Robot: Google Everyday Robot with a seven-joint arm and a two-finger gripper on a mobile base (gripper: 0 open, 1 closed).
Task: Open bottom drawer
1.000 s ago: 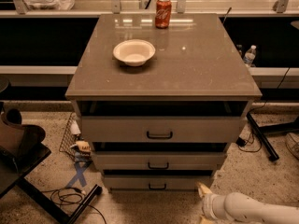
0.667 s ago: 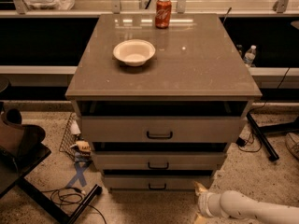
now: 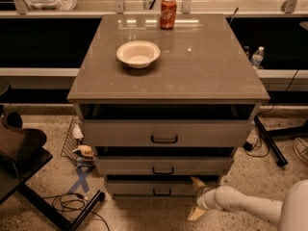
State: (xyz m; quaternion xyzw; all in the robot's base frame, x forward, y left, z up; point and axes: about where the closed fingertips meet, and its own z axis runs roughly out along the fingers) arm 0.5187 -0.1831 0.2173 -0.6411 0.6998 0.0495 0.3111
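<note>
The bottom drawer (image 3: 144,188) is the lowest and narrowest of three grey fronts, with a small black bar handle (image 3: 162,193) at its centre. Its front stands close under the middle drawer (image 3: 163,166). The top drawer (image 3: 163,133) is the tallest and widest. My gripper (image 3: 196,198) is low at the right, on a white arm coming in from the lower right corner. Its two pale fingers are spread open and empty, the upper fingertip (image 3: 196,182) beside the bottom drawer's right end, right of the handle.
A white bowl (image 3: 138,54) and a red soda can (image 3: 168,12) stand on the cabinet top (image 3: 202,66). A dark chair (image 3: 19,153) and black cables (image 3: 72,203) are at the left floor. A black stand leg (image 3: 269,141) and water bottle (image 3: 257,57) are right.
My gripper has moved left, closer to the right end of the bottom drawer. The drawers, bowl and can have not moved.
</note>
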